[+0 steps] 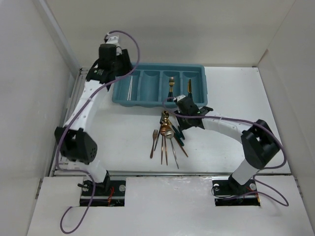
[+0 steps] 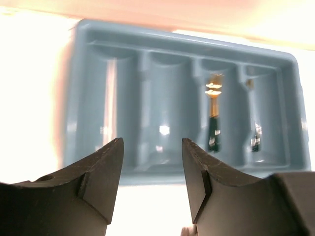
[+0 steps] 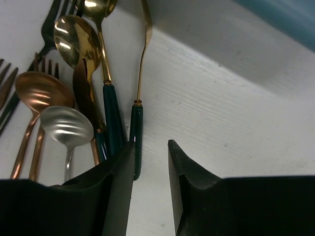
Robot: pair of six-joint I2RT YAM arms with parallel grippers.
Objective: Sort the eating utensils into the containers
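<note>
The teal tray (image 1: pixel 160 86) lies at the back centre. White chopsticks (image 1: pixel 129 91) lie in its leftmost compartment, a gold fork with a dark handle (image 1: pixel 171 86) in the third, and another utensil (image 1: pixel 189 87) in the fourth. My left gripper (image 1: pixel 124 65) hovers over the tray's left end, open and empty (image 2: pixel 152 147); the left wrist view shows the tray (image 2: pixel 162 78) and fork (image 2: pixel 213 113). A pile of utensils (image 1: pixel 167 132) lies in front of the tray. My right gripper (image 1: pixel 178 117) is low over the pile's handle end, open (image 3: pixel 151 147). A green-handled utensil (image 3: pixel 136 137) lies against its left finger, ungripped.
In the right wrist view a gold spoon (image 3: pixel 78 39), a copper spoon (image 3: pixel 37 91) and a silver spoon (image 3: pixel 66 125) lie left of the fingers, forks beyond them. The tray's edge (image 3: pixel 290 14) shows at the top right. White walls enclose the table on three sides.
</note>
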